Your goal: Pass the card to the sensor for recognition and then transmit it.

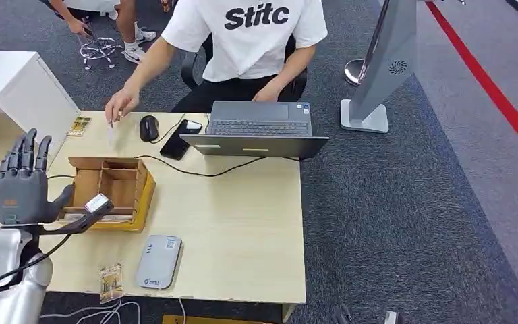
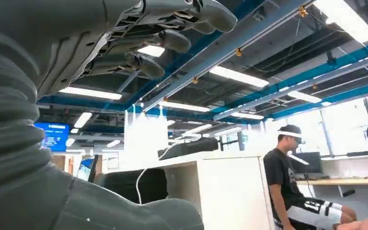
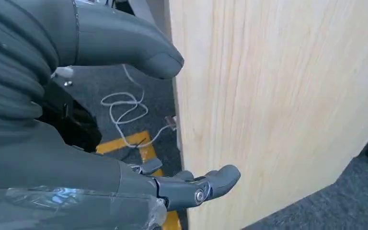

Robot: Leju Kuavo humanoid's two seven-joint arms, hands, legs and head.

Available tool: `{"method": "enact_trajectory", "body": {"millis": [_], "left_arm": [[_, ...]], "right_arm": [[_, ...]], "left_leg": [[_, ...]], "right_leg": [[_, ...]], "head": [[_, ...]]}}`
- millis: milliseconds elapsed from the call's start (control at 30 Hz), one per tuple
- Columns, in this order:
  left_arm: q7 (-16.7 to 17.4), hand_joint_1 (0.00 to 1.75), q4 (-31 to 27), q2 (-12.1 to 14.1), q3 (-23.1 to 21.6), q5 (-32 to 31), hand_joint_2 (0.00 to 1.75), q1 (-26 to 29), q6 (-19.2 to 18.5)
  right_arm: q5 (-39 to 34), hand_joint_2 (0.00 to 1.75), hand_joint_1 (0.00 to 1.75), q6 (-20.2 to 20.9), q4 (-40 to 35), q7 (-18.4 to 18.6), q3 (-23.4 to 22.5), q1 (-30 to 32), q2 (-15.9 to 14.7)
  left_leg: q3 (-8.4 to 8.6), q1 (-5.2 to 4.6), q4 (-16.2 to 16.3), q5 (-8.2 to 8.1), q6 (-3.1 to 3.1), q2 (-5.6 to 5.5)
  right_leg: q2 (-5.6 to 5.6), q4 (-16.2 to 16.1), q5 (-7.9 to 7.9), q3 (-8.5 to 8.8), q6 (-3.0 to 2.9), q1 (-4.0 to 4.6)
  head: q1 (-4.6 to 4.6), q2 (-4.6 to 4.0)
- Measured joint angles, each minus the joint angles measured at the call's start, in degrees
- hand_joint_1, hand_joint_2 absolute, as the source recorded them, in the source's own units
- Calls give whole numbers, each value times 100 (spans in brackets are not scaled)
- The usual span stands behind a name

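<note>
The left hand is raised at the table's left edge, fingers spread upward and holding nothing. Just right of it a wooden compartment box is set; what the compartments hold cannot be told. Near the front edge a grey sensor lies flat. The right hand is held beside the table's edge, thumb and fingers apart, empty.

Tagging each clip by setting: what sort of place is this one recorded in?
Likely an open-plan office or robotics lab: a wooden desk with a laptop on grey carpet, a seated person at it, and ceiling strip lights over other workstations.
</note>
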Motion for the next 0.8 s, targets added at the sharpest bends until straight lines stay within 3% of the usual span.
{"method": "enact_trajectory", "body": {"millis": [67, 200, 300, 367, 500, 667, 800], "left_arm": [[-142, 0, -15, -28, -2, 81, 175, 24, -169], [-489, 0, -81, -24, -315, 234, 175, 133, -1148], [-542, 0, -192, -22, -762, 899, 175, 216, -2051], [-555, 0, -267, 22, -1017, 1211, 175, 256, -2267], [-555, 0, -477, 85, -1358, 1311, 175, 287, -2144], [-555, 0, -877, 13, -1499, 1353, 175, 350, -1466], [-568, 0, -1128, -61, -1517, 1427, 175, 386, -1541]], "right_arm": [[-66, 175, 0, 46, 0, -11, -2, 4, -2], [-136, 175, 0, 116, 2, -67, -2, 17, -24], [-120, 175, 0, 72, 2, -103, -2, 24, -55], [-127, 175, 0, 116, 2, -149, -2, 39, -74], [-42, 175, 0, 53, 2, -166, -2, 51, -98], [-72, 175, 0, 169, 7, -184, -2, 71, -101], [-169, 175, 0, 263, 9, -164, -2, 75, -101]], "left_leg": [[0, 0, 0, 0, 0, 0], [0, -1, 0, 0, 0, -1], [-1, -2, 0, 0, 0, 0], [-1, -2, 0, -1, 0, 2], [-1, -2, 1, 0, 0, 2], [0, -1, 0, -1, 0, 2], [0, -1, 0, -1, 0, 2]], "right_leg": [[0, 0, 0, -1, 0, 0], [0, -1, 0, -3, 0, 0], [1, -2, 0, -2, 0, 0], [4, -2, 0, -2, 1, -1], [2, -2, 0, -2, 1, -2], [2, -2, 0, -3, 0, -1], [3, -2, 0, -3, 0, -1]], "head": [[0, -2], [0, -2], [0, -2], [0, -2], [0, -2], [0, 0], [0, -2]]}}
